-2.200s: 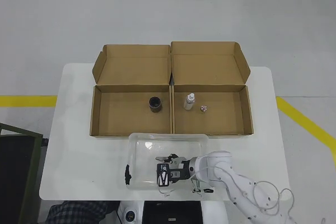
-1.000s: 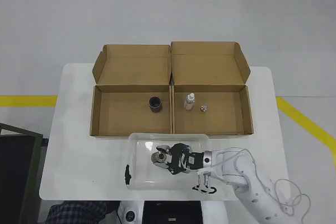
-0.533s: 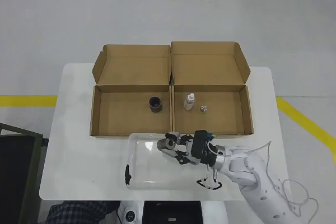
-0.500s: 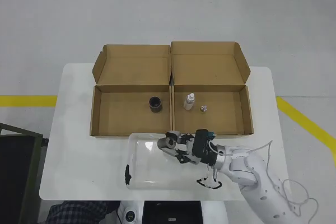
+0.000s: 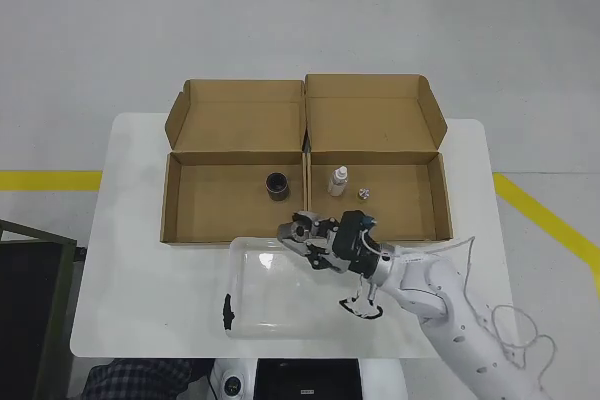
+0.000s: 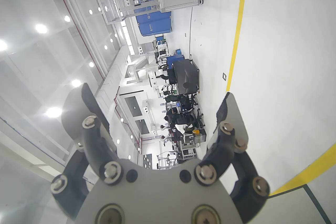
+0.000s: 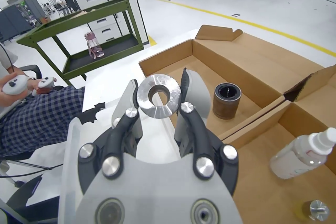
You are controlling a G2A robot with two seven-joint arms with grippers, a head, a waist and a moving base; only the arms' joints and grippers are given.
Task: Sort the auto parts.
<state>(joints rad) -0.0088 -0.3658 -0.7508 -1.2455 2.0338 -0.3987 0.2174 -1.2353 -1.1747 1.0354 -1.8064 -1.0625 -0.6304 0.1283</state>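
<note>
We record a dark bushing (image 5: 276, 184) in the left carton (image 5: 210, 205), whose front wall lies just before the right tool (image 7: 158, 82), clamped on a steel ring (image 7: 160, 111); the left tool (image 6: 157, 93) stands parted.

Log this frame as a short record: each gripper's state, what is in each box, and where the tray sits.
right gripper: shut on the metal ring, held over the clear tray's far edge, by the left box's near wall
left gripper: open, holding nothing, facing the room
left box: one dark sleeve, upright, open end up
right box: white bottle with a small metal part beside it
clear tray: on the table, in front of both boxes
</note>
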